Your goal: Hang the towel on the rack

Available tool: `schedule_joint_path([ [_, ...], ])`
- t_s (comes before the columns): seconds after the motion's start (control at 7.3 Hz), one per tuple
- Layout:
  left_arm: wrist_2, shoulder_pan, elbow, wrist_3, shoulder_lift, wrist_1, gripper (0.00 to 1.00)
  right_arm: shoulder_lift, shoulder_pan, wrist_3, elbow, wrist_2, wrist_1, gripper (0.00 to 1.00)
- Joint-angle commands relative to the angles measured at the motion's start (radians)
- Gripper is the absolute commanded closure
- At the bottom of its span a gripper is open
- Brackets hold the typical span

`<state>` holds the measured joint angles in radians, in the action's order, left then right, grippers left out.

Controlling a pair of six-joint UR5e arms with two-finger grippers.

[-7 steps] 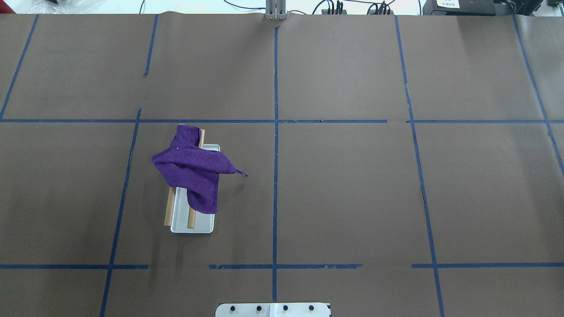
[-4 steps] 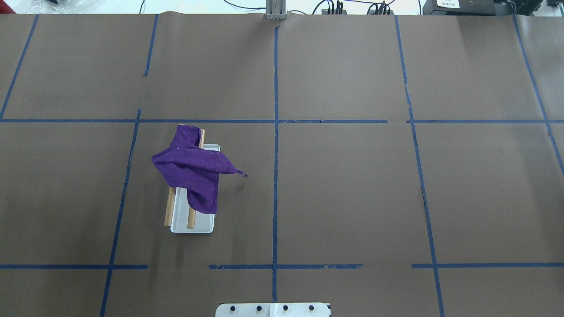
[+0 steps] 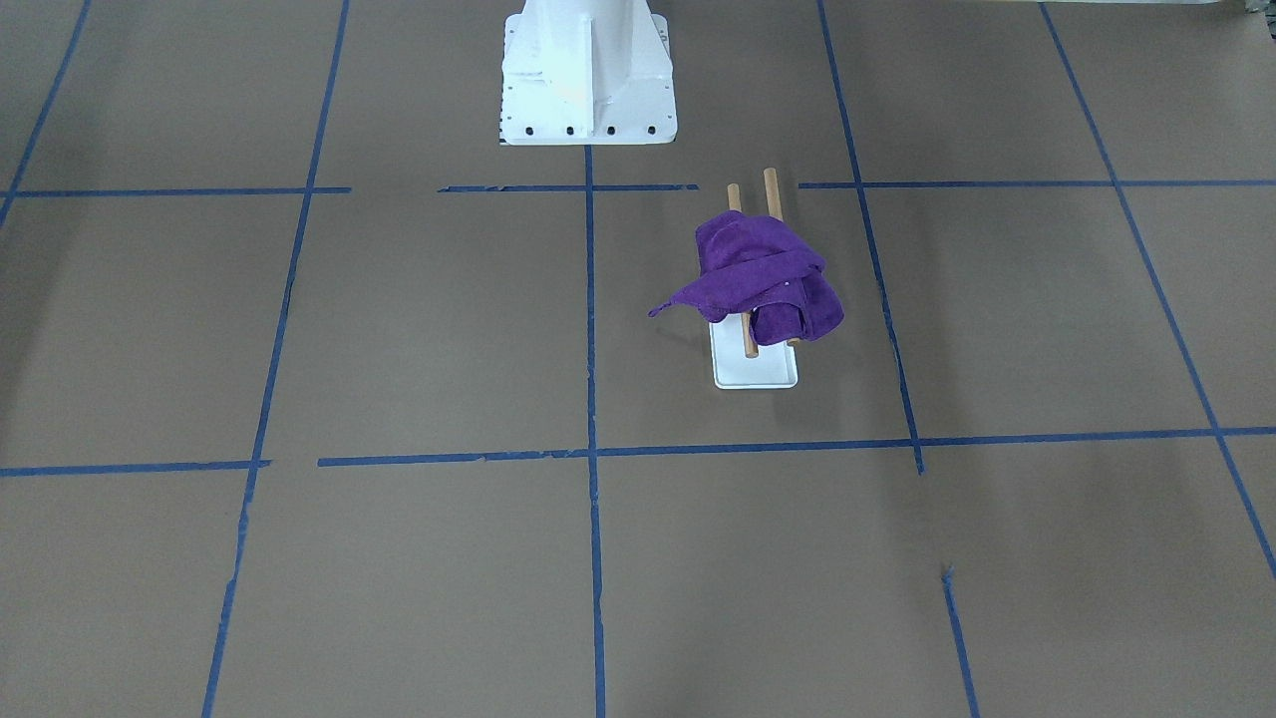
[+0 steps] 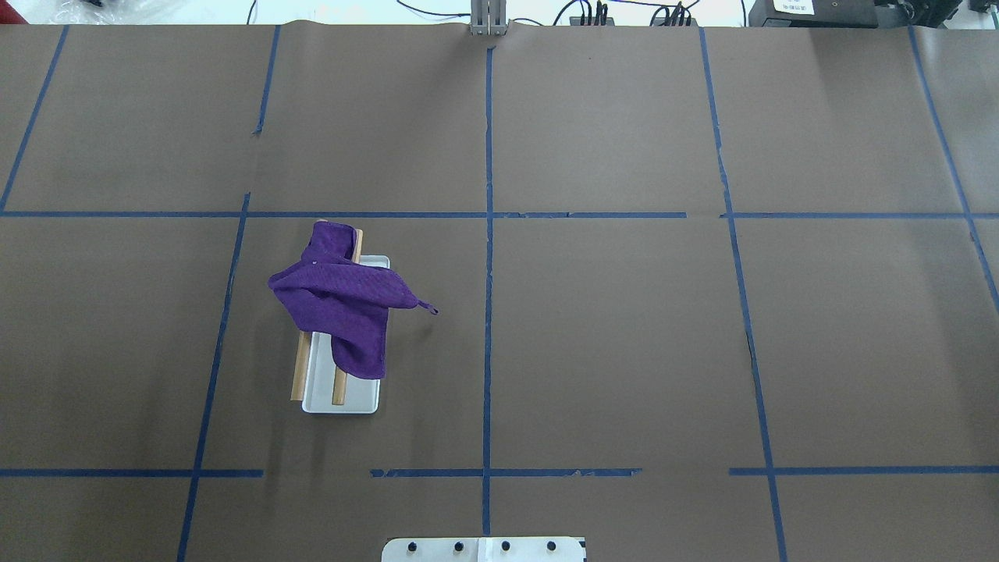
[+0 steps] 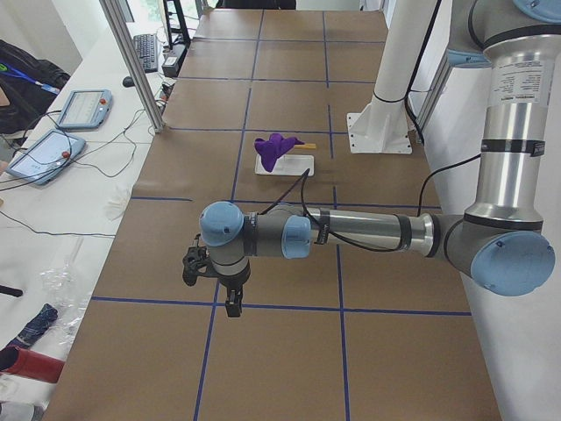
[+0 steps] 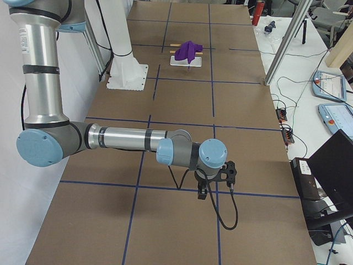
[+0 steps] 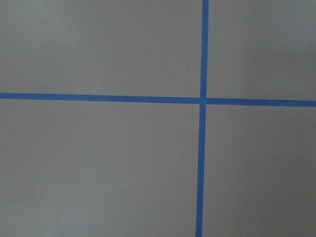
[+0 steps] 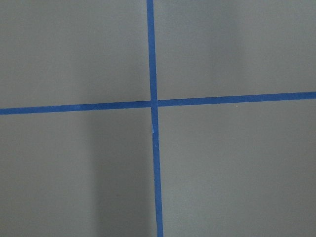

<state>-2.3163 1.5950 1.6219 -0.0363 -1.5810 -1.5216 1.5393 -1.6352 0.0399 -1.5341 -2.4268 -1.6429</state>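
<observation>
A purple towel (image 4: 343,300) lies bunched and draped over the two wooden dowels (image 4: 297,375) of the rack, whose white base (image 4: 347,404) sits left of the table's middle. A corner with a loop sticks out to the right. Towel (image 3: 758,269) and rack base (image 3: 755,374) also show in the front view. My left gripper (image 5: 230,303) hangs far from the rack, over the table's left end. My right gripper (image 6: 202,192) hangs over the right end. I cannot tell whether either is open or shut. Both wrist views show only brown paper and blue tape.
The white bolted pedestal (image 3: 586,70) stands at the robot's edge of the table. Brown paper with blue tape lines (image 4: 488,234) covers the table. Tablets and cables (image 5: 61,140) lie off the far edge.
</observation>
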Motion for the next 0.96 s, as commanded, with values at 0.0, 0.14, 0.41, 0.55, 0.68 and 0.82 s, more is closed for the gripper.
schedule_joint_path([
  [0.0, -0.018, 0.005, 0.001, -0.01, 0.001, 0.001, 0.0, 0.002, 0.0, 0.0, 0.002, -0.002, 0.0, 0.0],
  [0.14, -0.065, 0.005, -0.004, -0.01, 0.006, 0.001, 0.0, 0.002, 0.0, 0.0, 0.0, -0.002, 0.0, 0.0],
  [0.41, -0.075, 0.005, -0.002, -0.007, 0.01, 0.0, 0.0, 0.002, 0.0, 0.0, 0.002, -0.003, 0.0, 0.0],
  [0.55, -0.075, 0.005, -0.004, -0.007, 0.01, 0.0, 0.0, 0.001, 0.0, 0.0, 0.002, -0.005, 0.0, 0.0],
  [0.68, -0.075, 0.005, -0.001, -0.007, 0.012, -0.002, 0.0, 0.001, 0.0, 0.0, 0.0, -0.003, 0.0, 0.0],
  [0.82, -0.075, 0.005, 0.004, -0.007, 0.012, 0.0, 0.0, 0.001, 0.0, 0.0, -0.001, -0.003, 0.0, 0.0],
])
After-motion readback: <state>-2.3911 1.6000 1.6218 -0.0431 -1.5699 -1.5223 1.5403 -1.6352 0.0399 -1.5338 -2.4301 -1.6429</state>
